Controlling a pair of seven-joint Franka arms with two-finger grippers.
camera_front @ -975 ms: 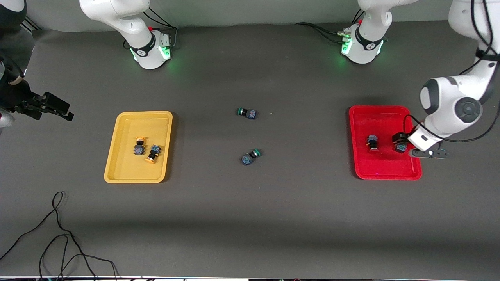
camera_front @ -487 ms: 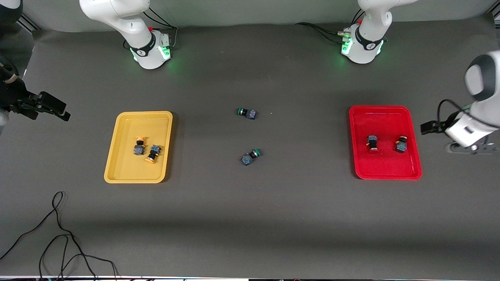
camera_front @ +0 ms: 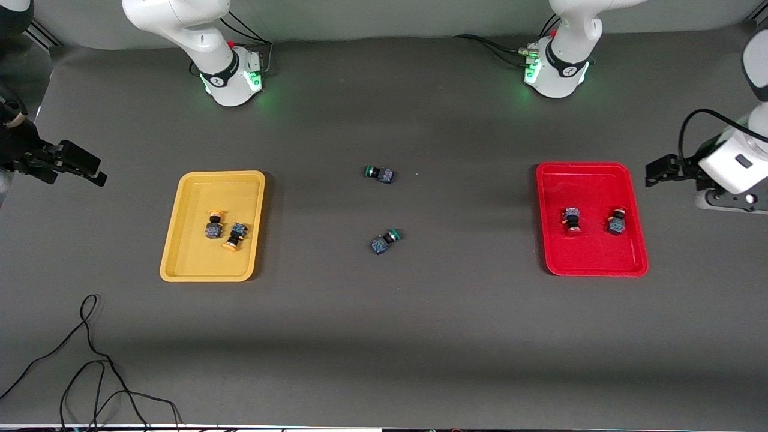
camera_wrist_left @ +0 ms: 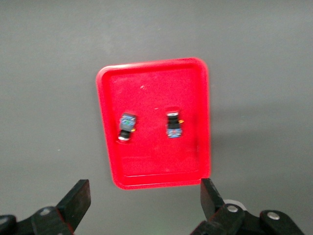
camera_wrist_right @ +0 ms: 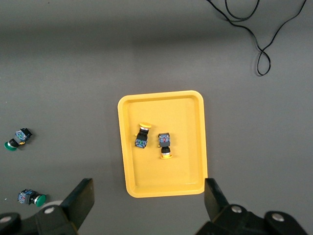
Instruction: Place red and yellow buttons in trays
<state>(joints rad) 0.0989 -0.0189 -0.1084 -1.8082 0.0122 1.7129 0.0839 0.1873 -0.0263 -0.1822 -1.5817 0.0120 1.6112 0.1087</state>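
Observation:
The red tray [camera_front: 594, 255] holds two red buttons [camera_front: 572, 219] [camera_front: 616, 221] lying apart. They also show in the left wrist view [camera_wrist_left: 127, 126] [camera_wrist_left: 173, 122], inside the red tray [camera_wrist_left: 151, 83]. The yellow tray [camera_front: 198, 258] holds two yellow buttons [camera_front: 214, 224] [camera_front: 234, 236] side by side, also seen in the right wrist view [camera_wrist_right: 142, 134] [camera_wrist_right: 165, 145] in the yellow tray [camera_wrist_right: 161, 183]. My left gripper [camera_front: 666, 171] [camera_wrist_left: 144, 193] is open and empty, up over bare table beside the red tray. My right gripper [camera_front: 78, 163] [camera_wrist_right: 148, 193] is open and empty, waiting high beside the yellow tray.
Two green-capped buttons [camera_front: 379, 174] [camera_front: 384, 241] lie on the mat midway between the trays; they also show in the right wrist view [camera_wrist_right: 17, 138] [camera_wrist_right: 32, 198]. A black cable [camera_front: 90, 360] loops on the mat near the front camera, at the right arm's end.
My left gripper has drawn back from over the red tray toward the table's end, leaving a red button lying in the tray. The right gripper has stayed in place beside the yellow tray.

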